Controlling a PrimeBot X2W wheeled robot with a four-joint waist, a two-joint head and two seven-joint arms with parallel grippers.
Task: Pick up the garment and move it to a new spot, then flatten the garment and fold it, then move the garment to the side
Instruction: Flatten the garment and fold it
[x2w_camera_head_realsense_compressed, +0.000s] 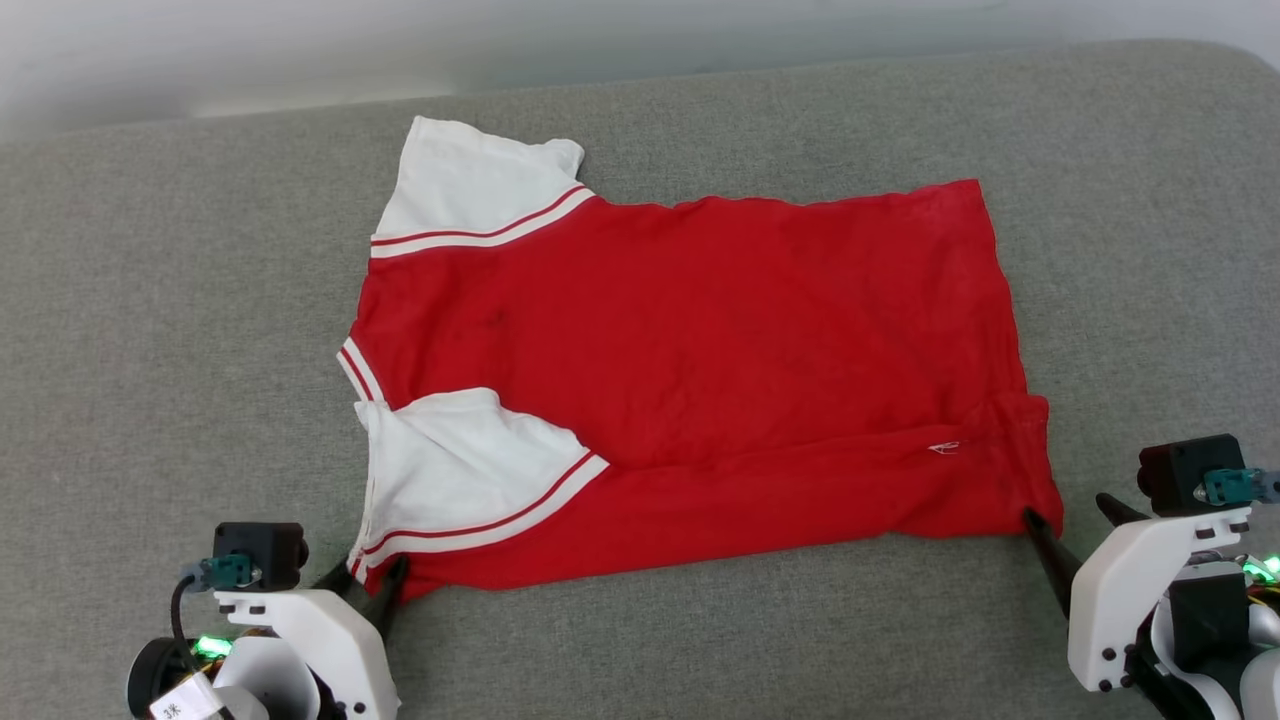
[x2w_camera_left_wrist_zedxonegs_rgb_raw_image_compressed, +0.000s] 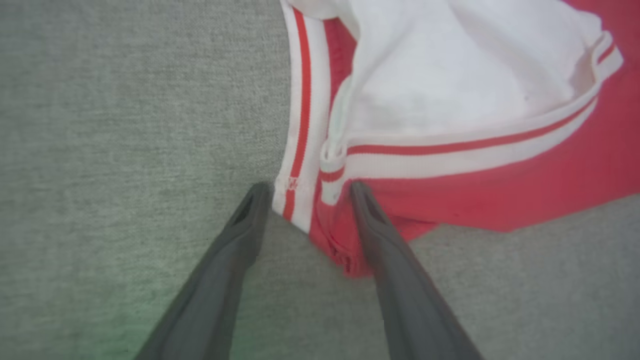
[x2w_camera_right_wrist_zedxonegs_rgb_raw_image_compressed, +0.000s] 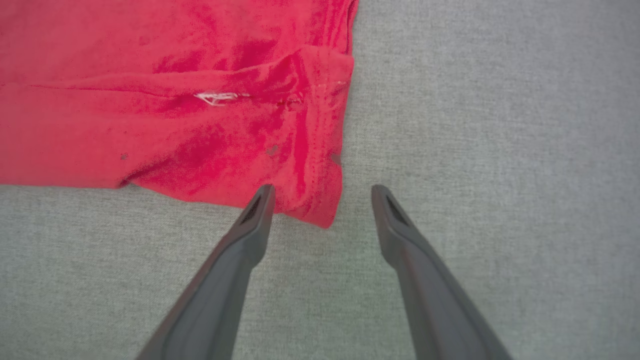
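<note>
I've got the garment (x2w_camera_head_realsense_compressed: 700, 340) lying spread out sideways on the grey fabric surface (x2w_camera_head_realsense_compressed: 150, 330), neck end toward my left and bottom hem toward my right. The far white sleeve (x2w_camera_head_realsense_compressed: 455, 185) sticks out at the far left corner. The near white sleeve (x2w_camera_head_realsense_compressed: 465, 455) lies folded in over the red body, its striped trim running diagonally. A long crease runs along the near side of the red cloth, with a small white thread mark (x2w_camera_head_realsense_compressed: 943, 448) close to the hem.

The left end effector (x2w_camera_head_realsense_compressed: 368, 580) sits right at the near left corner of the shirt. In the left wrist view the end effector (x2w_camera_left_wrist_zedxonegs_rgb_raw_image_compressed: 308, 186) has its fingers spread, and the striped edge of the garment (x2w_camera_left_wrist_zedxonegs_rgb_raw_image_compressed: 450, 90) lies between the tips. One finger (x2w_camera_left_wrist_zedxonegs_rgb_raw_image_compressed: 240, 235) is over bare grey fabric, the other over the red corner. Nothing is pinched here.

The right end effector (x2w_camera_head_realsense_compressed: 1067, 508) is at the near right corner. From the right wrist view the end effector (x2w_camera_right_wrist_zedxonegs_rgb_raw_image_compressed: 324, 189) is spread too, and the hem corner of the garment (x2w_camera_right_wrist_zedxonegs_rgb_raw_image_compressed: 150, 125) pokes into the gap. One fingertip (x2w_camera_right_wrist_zedxonegs_rgb_raw_image_compressed: 260, 210) is at the red edge, and the other is just beside the cloth over grey. I can't tell whether the tips touch the surface.
</note>
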